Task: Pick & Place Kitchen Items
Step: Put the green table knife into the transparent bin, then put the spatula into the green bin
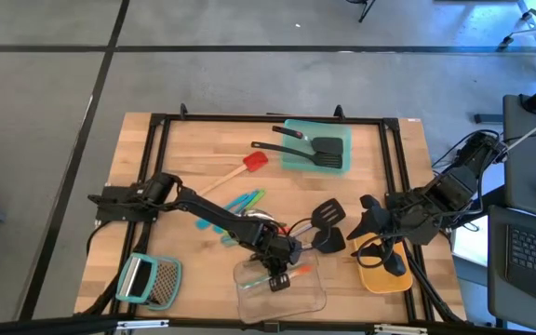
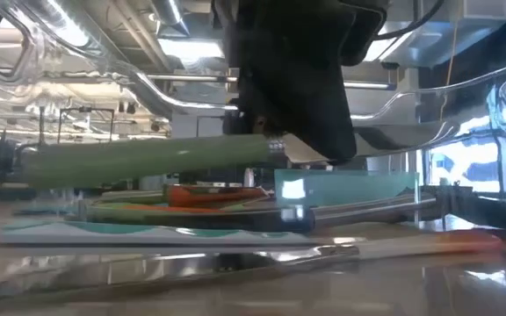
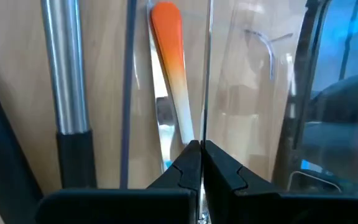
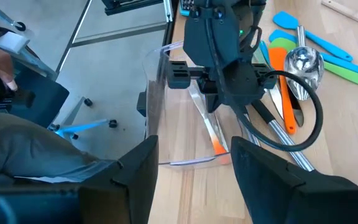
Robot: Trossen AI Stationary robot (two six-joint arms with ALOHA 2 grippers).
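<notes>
My left gripper (image 1: 277, 276) reaches from the table's left into a clear container (image 1: 316, 300) near the front edge. It is shut on a slim tool with a green handle (image 3: 168, 56). My right gripper (image 1: 372, 223) hangs open above a yellow container (image 1: 372, 279) at the front right, with nothing between its fingers (image 4: 135, 174). Beside the clear container, other kitchen items lie flat on the table: a silver spoon (image 4: 303, 62), teal and green tools (image 1: 245, 200) and two black spatulas (image 1: 328, 216). My left gripper pinches the tool between its two fingertips. The fingers slant down from the table's left, and the tool runs on ahead of them. Another tool, with an orange end (image 4: 219, 147), lies inside the clear container.
A teal container (image 1: 291, 156) at the back holds two black spatulas. A red spatula with a wooden handle (image 1: 254, 160) lies left of it. A flat grater with a teal handle (image 1: 152, 279) sits at the front left. A person sits beyond the table's near edge (image 4: 17, 149).
</notes>
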